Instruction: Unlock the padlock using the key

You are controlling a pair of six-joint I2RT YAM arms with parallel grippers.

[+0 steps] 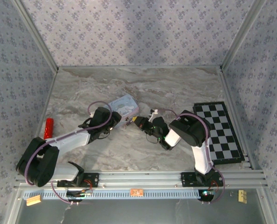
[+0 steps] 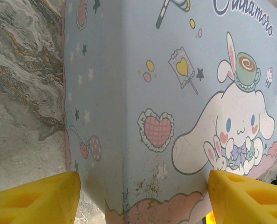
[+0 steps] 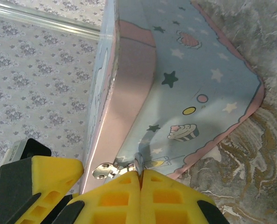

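Poking up from between the tips of the right pincer (image 3: 139,176) is a thin sliver of silvery metal, seemingly the key (image 3: 138,163), and the yellow fingers (image 3: 175,200) are pressed tight together on it. It meets the lower rim of the pale blue rectangular cartoon-printed tin (image 3: 194,84), just right of the tin's small shiny latch (image 3: 104,171). The padlock cannot be told apart there.

The tin stands tilted ahead of this pincer, with the grey marbled desk (image 3: 250,154) to its right and the patterned wall (image 3: 35,70) to its left.

The left pincer (image 2: 143,186) stands wide apart, one yellow finger (image 2: 40,198) on each side of the tin's near end. A strip of desk shows between the left finger and the tin, so it clamps nothing.

The left wrist view gives the tin's printed face, with its white long-eared figure. The top view adds a red cylinder (image 1: 48,128) well left of the left pincer and a black-and-white chessboard (image 1: 220,131) well right of the right one.
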